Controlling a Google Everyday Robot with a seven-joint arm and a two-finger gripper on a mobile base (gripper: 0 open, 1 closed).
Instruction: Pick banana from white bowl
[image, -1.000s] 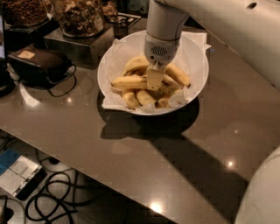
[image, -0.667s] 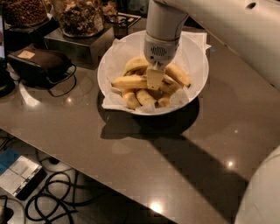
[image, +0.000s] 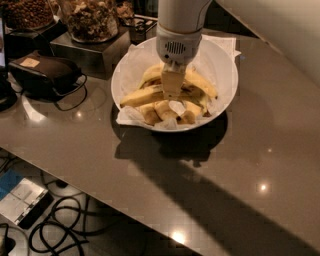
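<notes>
The white bowl (image: 223, 75) stands on the brown table, lined with crinkled white paper and holding several bananas. The long, nearly straight pale-yellow banana (image: 141, 95) hangs in my gripper with its tapered tip pointing left. A more arched long banana (image: 199, 81) lies behind it on the right, and short stubby bananas (image: 161, 110) lie at the front. My gripper (image: 171, 91) reaches straight down from the white arm into the middle of the bowl, closed around the straight banana.
A dark pouch with a cord (image: 46, 73) lies left of the bowl. Jars of snacks (image: 89, 19) stand on a dark stand behind it. The table's front edge (image: 100, 197) runs diagonally, with cables and a box on the floor below.
</notes>
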